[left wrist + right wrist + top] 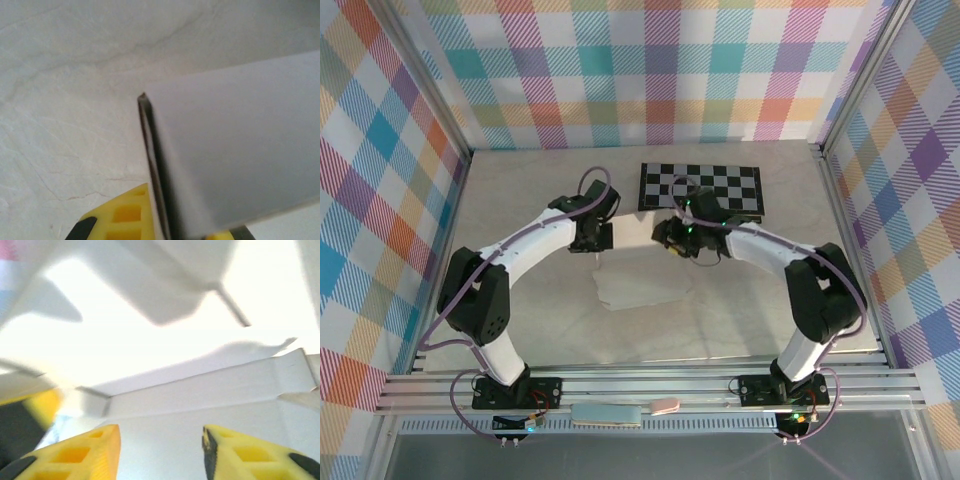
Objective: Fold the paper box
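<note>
The paper box (645, 285) is a pale, thin cardboard sheet lying mid-table between the two arms, hard to make out against the light surface. My left gripper (592, 240) hangs over its far left corner. In the left wrist view that gripper (165, 220) is shut on a raised white panel of the paper box (240, 140), seen edge-on between the yellow fingers (125, 215). My right gripper (670, 238) sits at the sheet's far right. Its yellow fingertips (100, 445) stand apart in the right wrist view, gripper (161, 432) open, with a creased box panel and low wall (200, 390) just beyond.
A black-and-white chessboard (700, 185) lies at the back, right behind the right gripper. Plaid walls enclose the table on three sides. On the front rail rest a pale blue slab (607, 415) and a small pink object (665, 405).
</note>
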